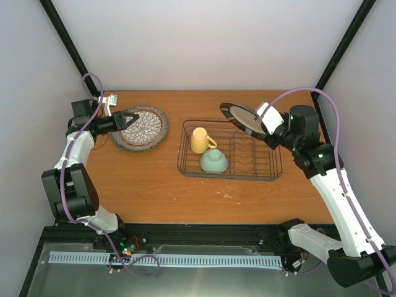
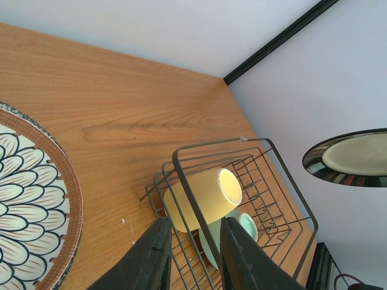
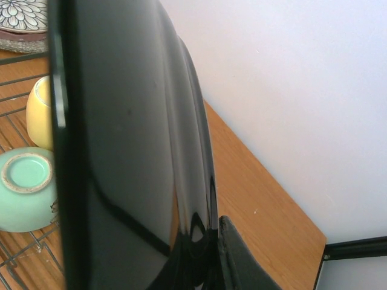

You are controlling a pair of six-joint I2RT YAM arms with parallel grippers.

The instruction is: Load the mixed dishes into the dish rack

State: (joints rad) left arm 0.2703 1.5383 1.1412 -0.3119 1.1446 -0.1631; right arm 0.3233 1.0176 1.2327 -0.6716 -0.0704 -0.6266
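My right gripper (image 1: 267,127) is shut on the edge of the cream plate with the dark rim (image 1: 242,116) and holds it tilted in the air over the far right end of the black wire dish rack (image 1: 184,151). In the right wrist view that plate (image 3: 121,151) fills the frame, edge-on. The yellow mug (image 1: 201,140) stands in the rack's left part, with the mint bowl (image 1: 214,161) upside down beside it. My left gripper (image 1: 132,117) is open and empty over the white petal plate (image 1: 143,127), which rests on a plate with a speckled grey rim.
The wooden table (image 1: 154,185) ends at white walls at the back and sides, with black frame posts in the far corners. The upright prongs (image 1: 244,151) in the rack's right part hold nothing. The left wrist view shows the mug (image 2: 211,190) and the bowl (image 2: 245,226) beyond the rack wire.
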